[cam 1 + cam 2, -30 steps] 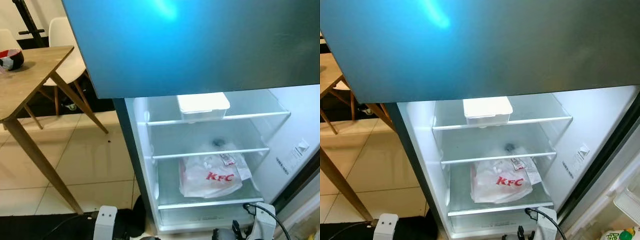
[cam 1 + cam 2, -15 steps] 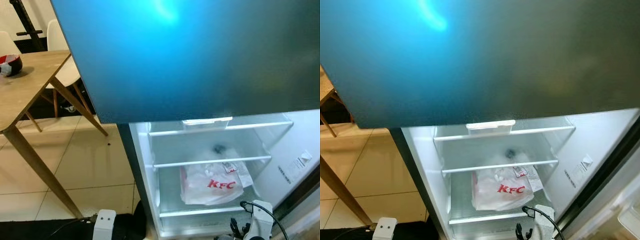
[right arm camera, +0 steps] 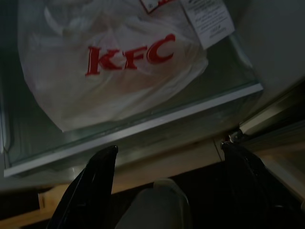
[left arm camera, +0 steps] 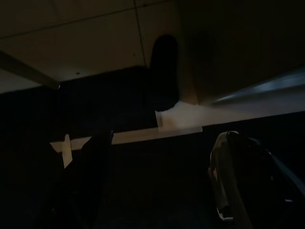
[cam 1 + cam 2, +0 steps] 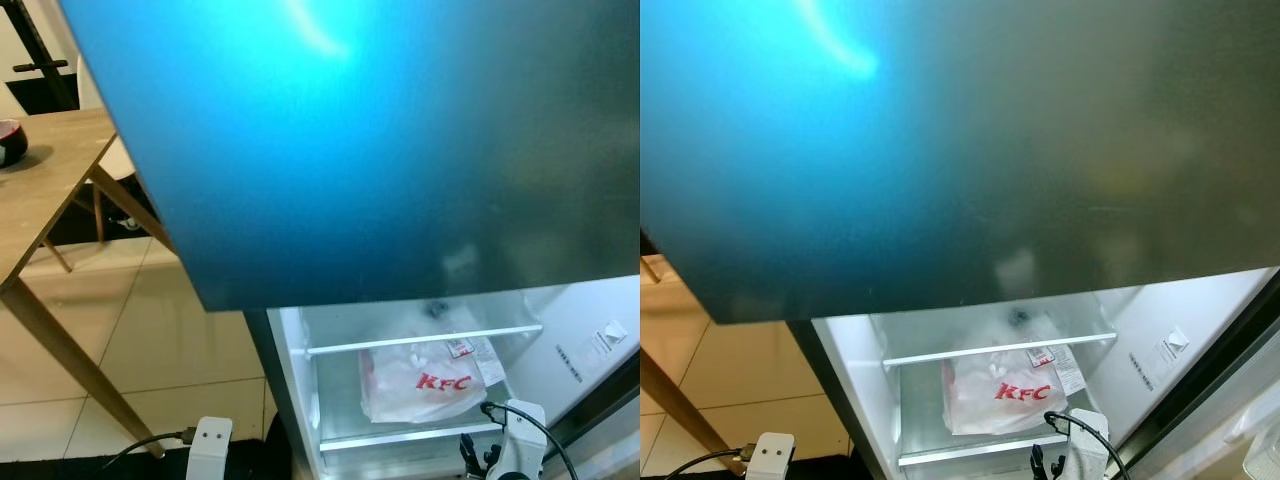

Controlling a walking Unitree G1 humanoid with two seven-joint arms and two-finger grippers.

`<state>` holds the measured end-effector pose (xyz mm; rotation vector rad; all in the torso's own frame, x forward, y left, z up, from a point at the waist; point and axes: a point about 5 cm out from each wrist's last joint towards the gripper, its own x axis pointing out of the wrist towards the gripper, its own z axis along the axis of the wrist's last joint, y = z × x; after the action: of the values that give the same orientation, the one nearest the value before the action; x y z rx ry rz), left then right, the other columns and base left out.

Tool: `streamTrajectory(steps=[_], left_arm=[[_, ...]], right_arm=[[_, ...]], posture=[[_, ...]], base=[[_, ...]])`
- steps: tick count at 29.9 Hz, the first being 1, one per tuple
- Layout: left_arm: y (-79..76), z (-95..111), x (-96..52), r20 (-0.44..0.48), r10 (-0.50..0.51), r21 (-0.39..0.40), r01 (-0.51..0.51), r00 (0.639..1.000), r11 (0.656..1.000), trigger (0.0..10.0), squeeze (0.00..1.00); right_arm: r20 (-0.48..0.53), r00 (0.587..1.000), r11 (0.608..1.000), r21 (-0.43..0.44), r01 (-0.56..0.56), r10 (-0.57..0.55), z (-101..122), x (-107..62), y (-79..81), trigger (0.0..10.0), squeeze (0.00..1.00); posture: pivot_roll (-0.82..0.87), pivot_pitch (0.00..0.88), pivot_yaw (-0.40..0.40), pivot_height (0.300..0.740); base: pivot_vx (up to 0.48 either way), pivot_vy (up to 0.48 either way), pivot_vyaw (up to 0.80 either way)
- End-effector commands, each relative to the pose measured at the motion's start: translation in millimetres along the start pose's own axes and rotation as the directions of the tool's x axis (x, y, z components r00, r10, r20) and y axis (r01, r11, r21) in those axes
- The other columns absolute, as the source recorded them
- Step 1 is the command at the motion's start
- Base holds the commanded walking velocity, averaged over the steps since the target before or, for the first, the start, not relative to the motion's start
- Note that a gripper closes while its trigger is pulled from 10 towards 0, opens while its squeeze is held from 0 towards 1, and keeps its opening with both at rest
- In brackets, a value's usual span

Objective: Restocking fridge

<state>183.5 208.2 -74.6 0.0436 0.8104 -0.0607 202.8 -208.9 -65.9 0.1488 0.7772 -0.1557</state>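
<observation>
**Open fridge with a KFC bag on its glass shelf, both arms low**

The right arm sits low at the bottom right of the head views, its white wrist (image 5: pixel 515 440) with a looped black cable just in front of the fridge's lower edge. The left arm hangs at the bottom left, where its white wrist block (image 5: pixel 208 445) shows above the tiled floor (image 5: pixel 190 340).

The fridge (image 5: pixel 590 330) fills the centre and lower right of the frame, its lit white interior open to view. A large dark panel with a teal sheen, the freezer door (image 5: pixel 380 150), covers the whole upper part of the frame and hides the upper shelves. Below it a glass shelf (image 5: pixel 425 340) crosses the cavity, and under that, on the next glass shelf, lies a white plastic KFC bag (image 5: pixel 420 380) with red lettering and a paper receipt (image 5: pixel 485 355) stuck at its upper right corner. A wooden table (image 5: pixel 45 190) stands at the far left with a dark bowl (image 5: pixel 8 142) on it.

In the right wrist view the right gripper (image 3: pixel 167 183) is spread wide, its two black fingers (image 3: pixel 90 186) well apart and holding nothing, pointed at the front rim of the shelf just short of the KFC bag. The left wrist view is very dark; the left gripper (image 4: pixel 157 183) also reads as spread apart and empty, aimed at floor and a pale edge.
</observation>
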Motion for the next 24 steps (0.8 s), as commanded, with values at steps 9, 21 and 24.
streamTrajectory(steps=[9, 21, 24], left_arm=[[3.2, -8.1, -2.3, -0.040, 0.011, 0.004, -0.011, 0.999, 1.000, 10.0, 0.00], [-10.0, -8.3, 0.2, -0.039, -0.006, 0.011, 0.007, 0.999, 1.000, 10.0, 0.00], [-16.0, -9.9, 0.5, -0.038, -0.014, 0.013, 0.014, 0.999, 1.000, 10.0, 0.00]], right_arm=[[-0.006, 1.000, 1.000, 0.016, 0.001, -0.001, -5.5, -1.5, -0.7, 10.0, 0.00], [0.008, 1.000, 0.999, 0.031, -0.012, 0.012, -3.3, -1.1, -0.2, 10.0, 0.00], [0.022, 0.999, 0.999, 0.041, -0.024, 0.023, -2.0, -1.2, 0.2, 10.0, 0.00]], posture=[[-0.03, 0.062, 0.037, 0.640], [-0.03, 0.063, 0.038, 0.640], [-0.03, 0.063, 0.038, 0.644]], base=[[0.000, 0.000, 0.00], [0.000, 0.000, 0.00], [0.000, 0.000, 0.00]])
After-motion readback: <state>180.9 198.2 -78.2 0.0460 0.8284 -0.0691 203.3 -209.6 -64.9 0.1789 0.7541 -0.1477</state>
